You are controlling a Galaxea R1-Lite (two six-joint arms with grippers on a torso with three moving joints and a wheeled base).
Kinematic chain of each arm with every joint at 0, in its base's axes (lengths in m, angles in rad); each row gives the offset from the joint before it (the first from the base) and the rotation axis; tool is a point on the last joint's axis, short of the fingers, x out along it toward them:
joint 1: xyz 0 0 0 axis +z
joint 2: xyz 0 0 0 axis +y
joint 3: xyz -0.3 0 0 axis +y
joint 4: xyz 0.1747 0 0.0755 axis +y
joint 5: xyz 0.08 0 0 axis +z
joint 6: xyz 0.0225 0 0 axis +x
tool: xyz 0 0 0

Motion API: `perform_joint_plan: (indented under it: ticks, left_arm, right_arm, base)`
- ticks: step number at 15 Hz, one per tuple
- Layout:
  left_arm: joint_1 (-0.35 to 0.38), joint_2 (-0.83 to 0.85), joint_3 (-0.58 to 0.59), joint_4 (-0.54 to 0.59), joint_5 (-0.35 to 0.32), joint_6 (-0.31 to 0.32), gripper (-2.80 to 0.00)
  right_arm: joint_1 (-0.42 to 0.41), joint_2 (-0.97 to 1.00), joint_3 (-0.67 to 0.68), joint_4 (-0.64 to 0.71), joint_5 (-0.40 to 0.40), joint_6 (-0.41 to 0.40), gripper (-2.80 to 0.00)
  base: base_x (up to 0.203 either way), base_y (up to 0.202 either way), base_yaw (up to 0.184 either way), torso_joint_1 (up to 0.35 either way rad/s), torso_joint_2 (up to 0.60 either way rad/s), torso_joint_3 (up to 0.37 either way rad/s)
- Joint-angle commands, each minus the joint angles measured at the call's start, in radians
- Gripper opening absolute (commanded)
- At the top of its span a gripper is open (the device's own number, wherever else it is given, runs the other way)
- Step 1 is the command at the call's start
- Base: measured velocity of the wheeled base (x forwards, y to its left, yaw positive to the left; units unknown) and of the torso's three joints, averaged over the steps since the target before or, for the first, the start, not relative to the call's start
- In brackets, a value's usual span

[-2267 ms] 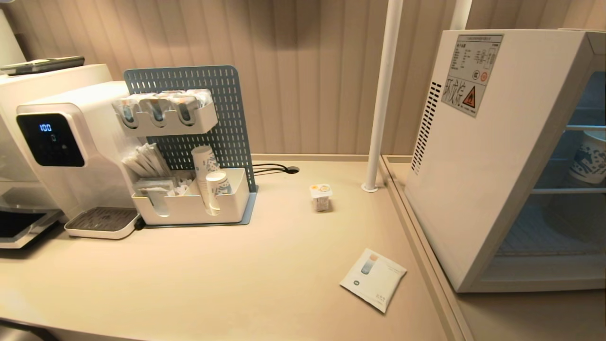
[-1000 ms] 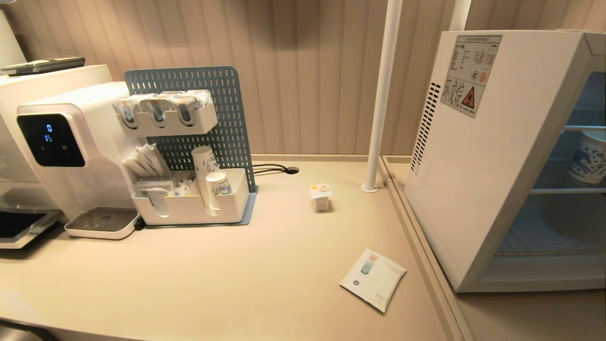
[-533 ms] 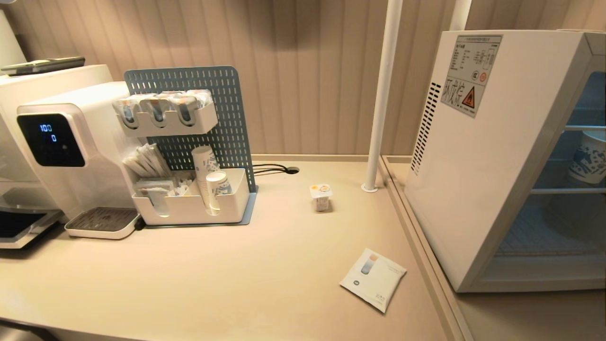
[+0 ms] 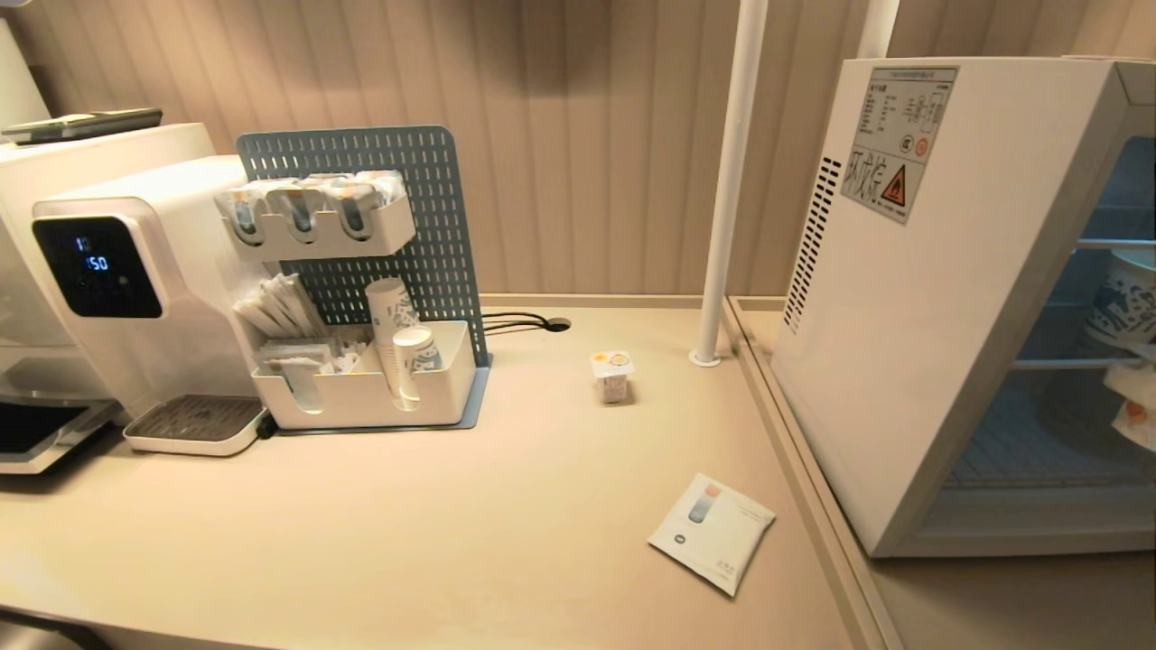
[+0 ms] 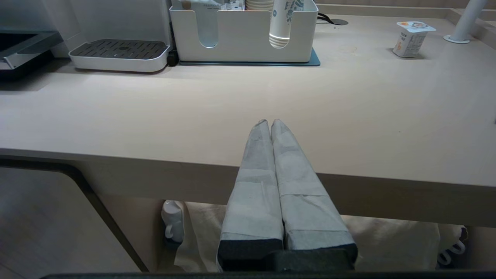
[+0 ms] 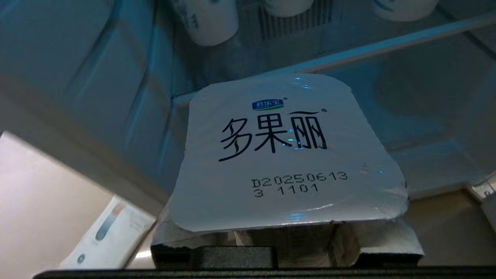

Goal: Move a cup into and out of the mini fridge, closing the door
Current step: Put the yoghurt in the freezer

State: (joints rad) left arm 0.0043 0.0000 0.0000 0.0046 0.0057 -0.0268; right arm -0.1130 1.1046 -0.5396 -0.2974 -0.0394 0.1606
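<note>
The mini fridge point(image 4: 903, 316) stands on the right with its front open; its door is out of view. My right gripper point(image 6: 279, 242) is shut on a small cup point(image 6: 283, 155) whose white foil lid bears black lettering. It holds that cup at the fridge's opening, just below a shelf point(image 6: 368, 46). In the head view this cup point(image 4: 1136, 417) only peeks in at the right edge. A second small cup point(image 4: 612, 375) with a yellow-orange lid stands on the counter point(image 4: 452, 542). My left gripper point(image 5: 270, 123) is shut and empty, parked at the counter's front edge.
Blue-patterned paper cups point(image 4: 1124, 302) stand on the fridge's upper shelf. A white pole point(image 4: 727, 181) rises beside the fridge. A flat white packet point(image 4: 713, 531) lies near the counter's raised edge. A pegboard organiser point(image 4: 361, 370) and water dispenser point(image 4: 108, 271) sit at left.
The held cup has come into the head view at its right edge, in front of the fridge's lower compartment. The counter things and the left arm have not moved.
</note>
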Motion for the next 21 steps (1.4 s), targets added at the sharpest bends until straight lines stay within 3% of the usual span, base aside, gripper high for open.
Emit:
perform_joint_plan:
  ticks: [1, 5, 13, 21]
  left_arm:
    - [0.0, 0.002, 0.002, 0.0, 0.0, -0.001, -2.8]
    - [0.0, 0.002, 0.002, 0.0, 0.0, -0.001, -2.8]
    - [0.0, 0.002, 0.002, 0.0, 0.0, -0.001, -2.8]
    - [0.0, 0.002, 0.002, 0.0, 0.0, -0.001, -2.8]
  right_arm:
    - [-0.024, 0.134, -0.023, -0.094, 0.005, 0.001, -2.8]
    - [-0.038, 0.265, -0.092, -0.143, 0.009, 0.002, -2.8]
    - [-0.059, 0.454, -0.081, -0.396, 0.096, 0.002, -2.8]
    - [-0.059, 0.552, -0.099, -0.476, 0.122, -0.001, -2.8]
  base:
    - [0.0, 0.0, 0.0, 0.0, 0.0, 0.0]
    - [0.0, 0.0, 0.0, 0.0, 0.0, 0.0]
    - [0.0, 0.0, 0.0, 0.0, 0.0, 0.0]
    - [0.0, 0.0, 0.0, 0.0, 0.0, 0.0]
